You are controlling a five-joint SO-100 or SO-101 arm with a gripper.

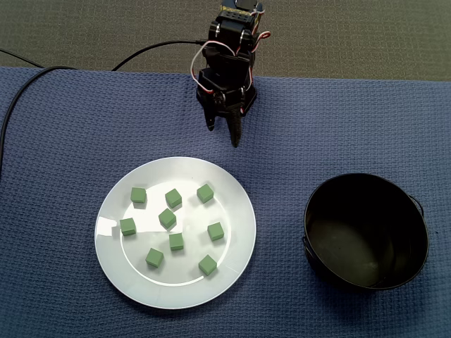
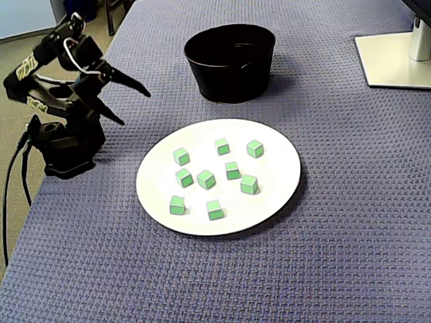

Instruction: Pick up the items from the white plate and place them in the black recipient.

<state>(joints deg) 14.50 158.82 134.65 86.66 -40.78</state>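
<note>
Several small green cubes lie spread over a round white plate on a blue woven cloth. In the other fixed view the cubes sit on the same plate at the middle. A black bowl stands to the plate's right, and it holds nothing that I can see; in the other fixed view the bowl is behind the plate. My gripper hangs open above the cloth beyond the plate's far edge, with nothing between its fingers. From the side, the gripper is left of the plate, clear of it.
The arm's base stands at the cloth's left edge in the side view. A black cable runs over the cloth's left part. A white monitor foot sits at the far right.
</note>
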